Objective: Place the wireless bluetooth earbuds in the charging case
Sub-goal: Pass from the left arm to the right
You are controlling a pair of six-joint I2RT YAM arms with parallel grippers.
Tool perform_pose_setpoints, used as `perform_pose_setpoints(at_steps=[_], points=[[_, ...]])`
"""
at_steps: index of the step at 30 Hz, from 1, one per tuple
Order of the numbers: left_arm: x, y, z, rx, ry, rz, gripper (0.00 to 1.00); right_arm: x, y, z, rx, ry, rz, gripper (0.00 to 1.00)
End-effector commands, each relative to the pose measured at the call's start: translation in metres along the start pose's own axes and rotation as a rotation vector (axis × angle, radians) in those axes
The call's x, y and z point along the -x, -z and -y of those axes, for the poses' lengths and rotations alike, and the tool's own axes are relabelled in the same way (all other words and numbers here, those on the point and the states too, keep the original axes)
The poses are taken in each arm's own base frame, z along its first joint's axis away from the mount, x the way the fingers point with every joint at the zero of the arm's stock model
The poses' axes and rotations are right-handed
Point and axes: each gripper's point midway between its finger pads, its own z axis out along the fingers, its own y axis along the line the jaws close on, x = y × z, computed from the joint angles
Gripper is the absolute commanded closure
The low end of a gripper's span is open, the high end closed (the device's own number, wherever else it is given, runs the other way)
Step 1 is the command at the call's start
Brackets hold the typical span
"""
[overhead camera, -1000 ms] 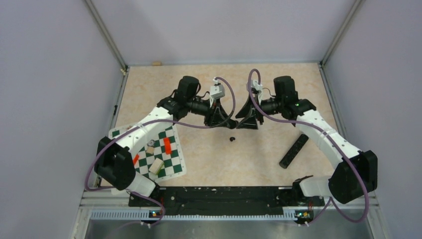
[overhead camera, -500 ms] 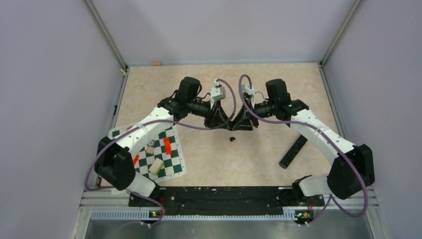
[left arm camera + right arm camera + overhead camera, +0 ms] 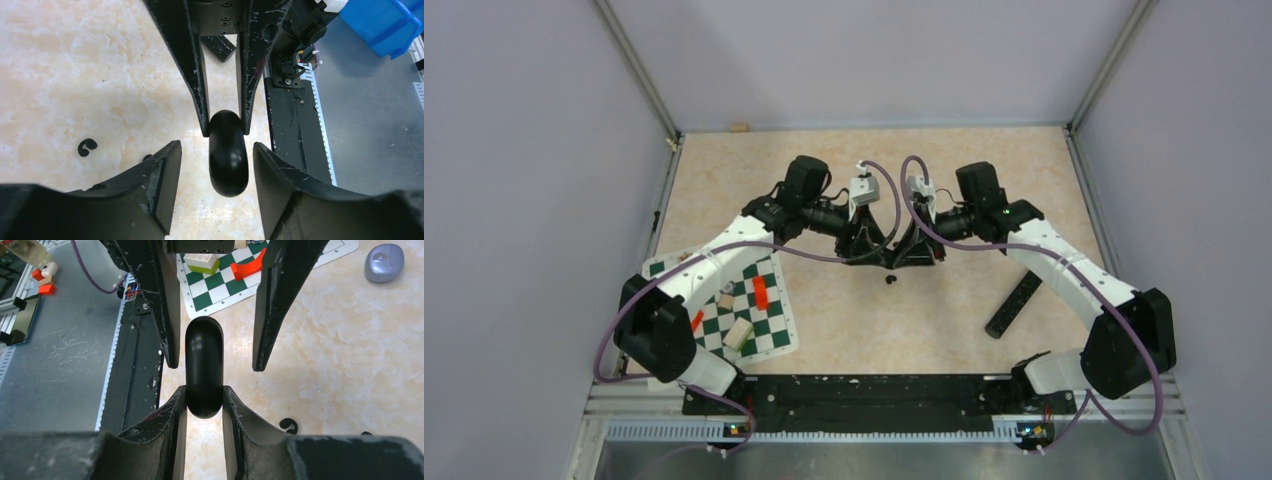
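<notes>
Right jaws clamped on one end of black oval pod (image 3: 204, 350), left jaws apart, straddling its other end, gaps both sides.

This is a robotics lab, set up as a test cell. Plain lilac walls (image 3: 524, 200) on aluminium posts (image 3: 639, 75) box in a marble-patterned tabletop (image 3: 724, 180). Two white-and-black arms, left (image 3: 714, 260) and right (image 3: 1074, 270), are bolted to a black rail (image 3: 854, 395) at the near edge, with purple cables (image 3: 609, 340) looping along them. Beyond the rail lies a scratched metal bench (image 3: 370, 125) with a blue bin (image 3: 382, 22). A chequered mat (image 3: 764, 315) carries small coloured props.
</notes>
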Motion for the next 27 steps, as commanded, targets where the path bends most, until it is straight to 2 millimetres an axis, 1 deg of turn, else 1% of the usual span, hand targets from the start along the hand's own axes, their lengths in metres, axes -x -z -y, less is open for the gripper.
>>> perform_pose_setpoints(at_steps=[1,3,6,7,8,12,15,17,20,23,27], points=[[0.028,0.008,-0.001,0.033,-0.082,0.046,0.35,0.024,0.005,-0.012,0.020,0.099,0.029,0.93],[0.027,0.010,-0.004,0.053,-0.078,0.044,0.30,0.027,0.008,-0.009,-0.009,0.120,0.028,0.94],[0.028,0.011,-0.008,0.072,-0.072,0.051,0.20,0.033,0.013,-0.006,-0.040,0.137,0.040,0.97],[0.029,0.012,-0.010,0.078,-0.066,0.055,0.19,0.035,0.014,-0.005,-0.048,0.139,0.047,0.97],[0.030,0.012,-0.011,0.082,-0.061,0.059,0.15,0.036,0.016,-0.003,-0.058,0.142,0.055,0.98],[0.030,0.012,-0.016,0.092,-0.032,0.075,0.12,0.043,0.020,0.001,-0.098,0.154,0.092,1.00],[0.032,0.011,-0.014,0.073,-0.018,0.088,0.12,0.050,0.021,0.005,-0.137,0.169,0.128,1.00],[0.033,0.011,-0.010,0.050,-0.013,0.094,0.13,0.050,0.020,0.007,-0.147,0.161,0.143,1.00],[0.035,0.010,-0.008,0.032,-0.006,0.101,0.16,0.048,0.018,0.010,-0.146,0.138,0.147,1.00],[0.035,0.009,-0.006,0.018,-0.003,0.102,0.20,0.046,0.016,0.010,-0.133,0.123,0.146,1.00],[0.033,0.007,-0.004,-0.006,0.001,0.099,0.29,0.046,0.015,0.011,-0.127,0.111,0.148,1.00]])
